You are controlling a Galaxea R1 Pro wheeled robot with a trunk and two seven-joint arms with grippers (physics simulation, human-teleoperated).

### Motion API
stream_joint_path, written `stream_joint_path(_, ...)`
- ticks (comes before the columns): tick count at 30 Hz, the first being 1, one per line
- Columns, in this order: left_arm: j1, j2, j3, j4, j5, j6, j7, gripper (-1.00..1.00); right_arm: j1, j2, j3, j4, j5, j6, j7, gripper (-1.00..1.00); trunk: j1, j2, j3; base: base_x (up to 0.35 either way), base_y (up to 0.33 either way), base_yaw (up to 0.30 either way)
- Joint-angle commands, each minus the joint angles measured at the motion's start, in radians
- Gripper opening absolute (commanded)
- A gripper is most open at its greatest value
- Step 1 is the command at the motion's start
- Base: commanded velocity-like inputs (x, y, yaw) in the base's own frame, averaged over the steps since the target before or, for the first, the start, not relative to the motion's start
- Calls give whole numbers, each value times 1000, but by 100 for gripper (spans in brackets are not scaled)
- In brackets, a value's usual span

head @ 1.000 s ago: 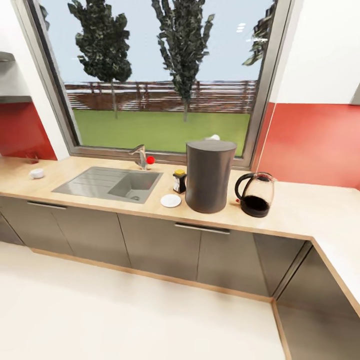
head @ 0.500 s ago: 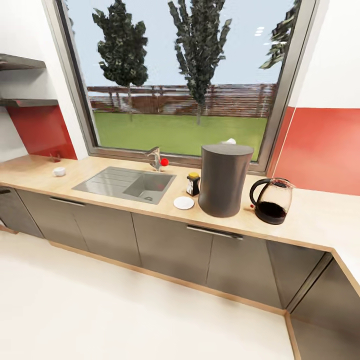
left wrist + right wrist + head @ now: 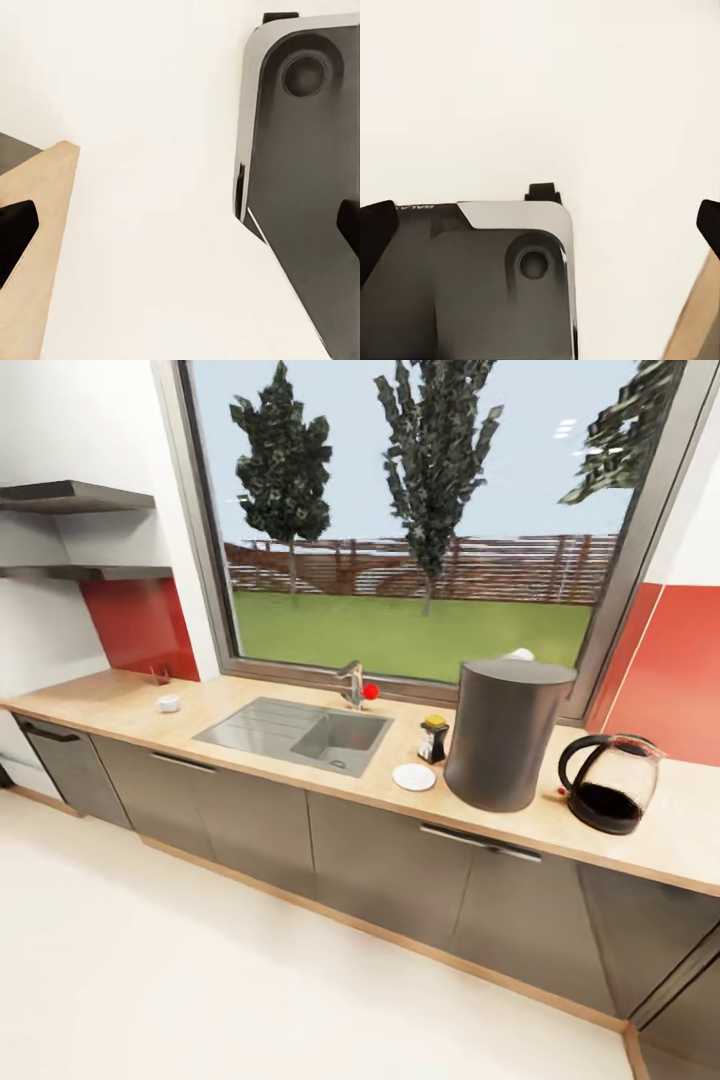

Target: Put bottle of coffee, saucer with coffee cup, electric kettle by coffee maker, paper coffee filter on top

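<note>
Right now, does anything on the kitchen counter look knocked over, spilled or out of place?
Nothing stands out. The coffee maker, kettle, coffee bottle and saucer all sit upright on the countertop, with no spill visible.

Wooden countertop (image 3: pixel 120 705) running beneath the window, with a grey sink (image 3: pixel 300 730) set into it. Standing on it, from the sink outward: a small bottle of coffee (image 3: pixel 433 739), a white saucer (image 3: pixel 414 777) just in front of it, the tall dark coffee maker (image 3: pixel 505 735), and the glass electric kettle (image 3: pixel 612 782). A small white cup (image 3: pixel 168 703) sits well apart, near the far end.
</note>
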Motion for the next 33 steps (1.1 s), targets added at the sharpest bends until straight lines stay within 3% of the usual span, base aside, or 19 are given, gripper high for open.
stream_joint_path(1, 0, 1, -9, -3, 9, 6, 4, 100, -1, 0, 8, -1, -10, 3, 3, 100, 1, -2, -1, 122, 285, 54)
stream_joint_path(16, 0, 6, -7, -3, 11, 7, 0, 100, -1, 0, 8, -1, -10, 3, 3, 100, 1, -2, 23, 133, 287, 9)
stream_joint_path(33, 0, 5, -8, -4, 10, 6, -1, 100, -1, 0, 8, -1, -10, 3, 3, 100, 1, -2, 49, 259, 241, 0)
